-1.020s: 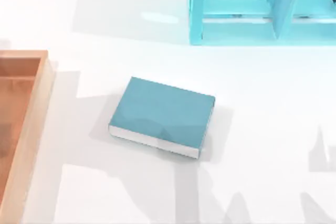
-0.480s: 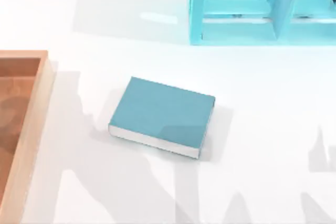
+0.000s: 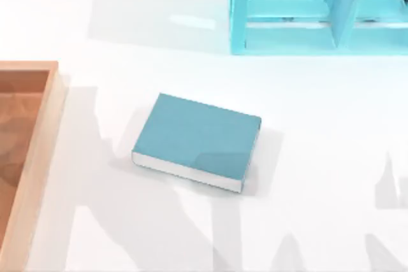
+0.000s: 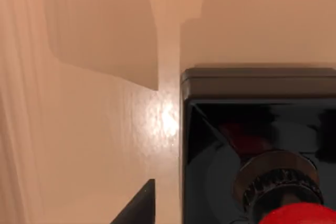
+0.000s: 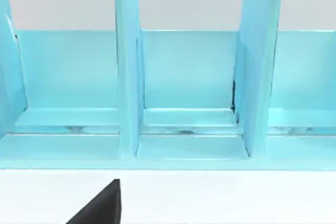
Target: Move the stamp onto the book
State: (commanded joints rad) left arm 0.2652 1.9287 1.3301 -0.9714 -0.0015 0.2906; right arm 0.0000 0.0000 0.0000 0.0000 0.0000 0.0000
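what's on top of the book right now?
Nothing: the book shows a bare teal cover with only a faint shadow across it. The stamp sits on a wooden surface under the left wrist camera. What lies beneath the book is covered.

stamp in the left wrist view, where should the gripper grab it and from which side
Probably by the red knob, coming from straight above. The stamp stands upright on its flat black base on the wooden surface, with the knob rising from a ribbed collar: a narrow, raised part the fingers could close around.
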